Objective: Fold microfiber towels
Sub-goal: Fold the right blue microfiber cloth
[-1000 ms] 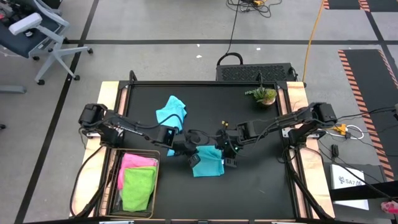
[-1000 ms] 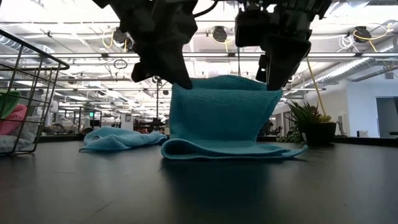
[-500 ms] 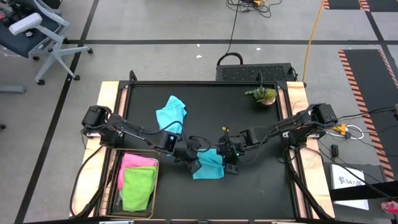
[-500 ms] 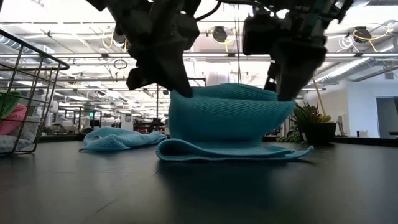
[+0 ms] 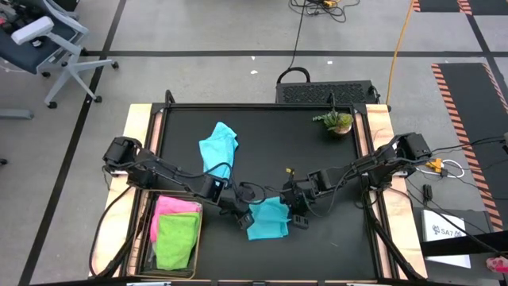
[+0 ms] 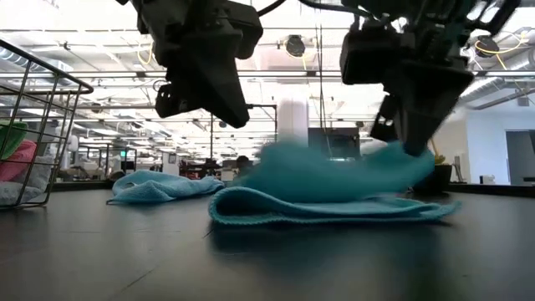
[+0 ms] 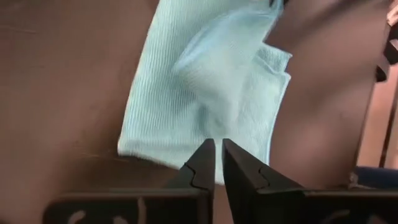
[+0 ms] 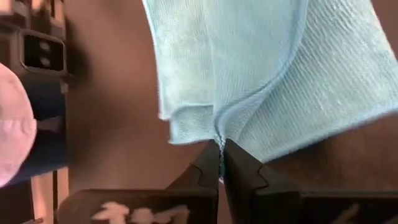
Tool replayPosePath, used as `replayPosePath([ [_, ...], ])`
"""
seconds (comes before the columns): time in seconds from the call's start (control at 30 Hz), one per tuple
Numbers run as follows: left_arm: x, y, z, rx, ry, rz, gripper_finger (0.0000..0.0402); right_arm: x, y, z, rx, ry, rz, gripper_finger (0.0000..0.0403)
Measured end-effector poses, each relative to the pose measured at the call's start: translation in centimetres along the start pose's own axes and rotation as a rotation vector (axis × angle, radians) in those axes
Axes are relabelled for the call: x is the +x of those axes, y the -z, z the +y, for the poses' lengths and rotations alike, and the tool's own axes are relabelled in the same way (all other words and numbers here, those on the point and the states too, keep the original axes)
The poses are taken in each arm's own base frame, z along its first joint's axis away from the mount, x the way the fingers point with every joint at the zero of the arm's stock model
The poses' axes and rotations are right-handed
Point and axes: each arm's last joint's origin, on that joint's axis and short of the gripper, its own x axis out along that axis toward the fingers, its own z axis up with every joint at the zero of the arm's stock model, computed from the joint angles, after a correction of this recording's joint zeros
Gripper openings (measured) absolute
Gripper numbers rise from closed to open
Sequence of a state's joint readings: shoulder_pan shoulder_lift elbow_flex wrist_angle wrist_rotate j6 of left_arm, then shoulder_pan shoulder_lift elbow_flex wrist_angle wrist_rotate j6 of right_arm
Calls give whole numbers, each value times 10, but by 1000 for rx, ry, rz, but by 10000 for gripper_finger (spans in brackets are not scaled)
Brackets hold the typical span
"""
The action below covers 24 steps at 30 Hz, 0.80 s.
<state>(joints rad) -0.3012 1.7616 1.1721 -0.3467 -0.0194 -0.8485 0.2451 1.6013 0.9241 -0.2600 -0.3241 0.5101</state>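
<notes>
A teal towel [image 5: 268, 222] lies half folded on the black table [image 5: 333, 175], near its front edge. Its lower layer [image 6: 334, 213] is flat on the table and its upper layer [image 6: 334, 171] sags over that. My right gripper [image 6: 414, 144] is shut on the upper layer's right end. My left gripper [image 6: 236, 115] hangs just above the towel's left end, clear of it. In the left wrist view its fingertips [image 7: 218, 149] stand a slit apart with nothing between them. A light blue towel [image 5: 218, 147] lies crumpled farther back on the left. My right gripper pinches a hemmed edge of the teal towel [image 8: 219, 129] between its two fingertips, where the cloth bunches into a crease. The fingers slant down at it from the table's right. The held layer rises slack from the table to the fingers, and the rest lies flat.
A wire basket [image 5: 151, 210] at the front left holds a pink towel [image 5: 176, 208] and a lime green towel [image 5: 176, 238]. A small potted plant [image 5: 337, 121] stands at the back right. Bare black table lies between the teal towel and the plant.
Both grippers have moved toward the table's near edge and downward, drawing the teal towel's raised edge over its lower layer. My left gripper has let go. The upper layer, which stood upright between the grippers, has dropped on the left and hangs only from my right gripper.
</notes>
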Motion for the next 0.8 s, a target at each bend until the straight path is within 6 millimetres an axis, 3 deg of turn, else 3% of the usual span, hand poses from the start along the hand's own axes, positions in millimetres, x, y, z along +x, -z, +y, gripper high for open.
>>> replayPosePath([
  [0.2, 0, 5, 0, 19, -5, 46, 77, 0, 0, 0, -13, -5, -2, 0],
  [0.33, -2, 4, 20, -43, -282, -60, 97, 0, -1, 1, -17, -5, -4, 0],
  [0.6, 4, -21, 48, -57, -324, -49, 98, 2, 1, 7, -71, -15, -6, 0],
  [0.8, 3, -35, 64, -43, -352, -58, 77, 5, 7, 17, -113, -3, -14, 0],
])
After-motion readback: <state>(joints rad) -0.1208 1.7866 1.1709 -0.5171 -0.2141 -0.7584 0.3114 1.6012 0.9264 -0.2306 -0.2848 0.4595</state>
